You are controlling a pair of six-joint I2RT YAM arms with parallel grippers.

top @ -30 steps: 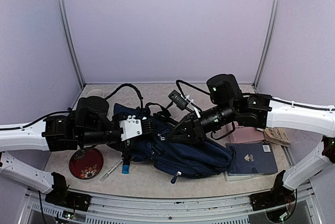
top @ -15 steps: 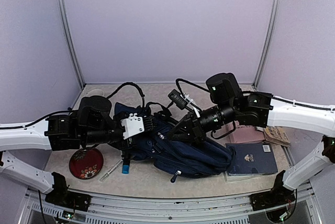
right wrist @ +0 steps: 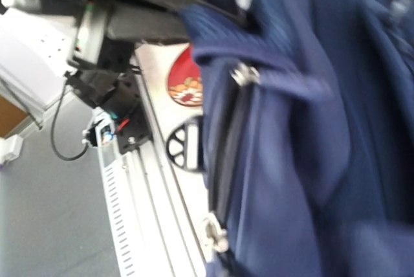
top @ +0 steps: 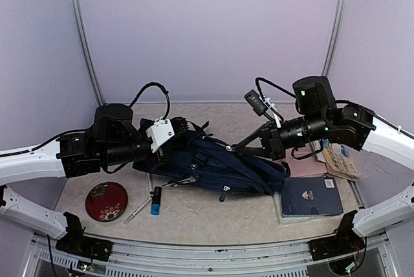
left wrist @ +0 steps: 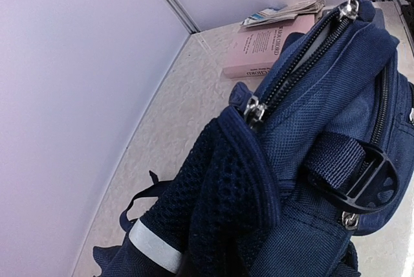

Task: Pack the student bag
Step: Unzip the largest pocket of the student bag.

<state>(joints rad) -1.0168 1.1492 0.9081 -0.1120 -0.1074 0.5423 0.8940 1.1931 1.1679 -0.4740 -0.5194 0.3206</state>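
The student bag, a navy-blue backpack, lies stretched between my two arms in the top view. My left gripper is shut on the mesh padded end of the bag, and the fabric hides its fingertips in the left wrist view. My right gripper is shut on a zipper pull at the far end of a partly open zipper. A second zipper pull sits at the zipper's near end. The right wrist view is blurred, showing navy fabric and a metal pull low down.
A red patterned dish, a thin pen and a blue marker lie near the front left. A navy book, a pink book and a pamphlet lie to the right of the bag.
The right arm swung right and back and closed on the pull. The left arm lifted its end farther back. The marker now lies uncovered.
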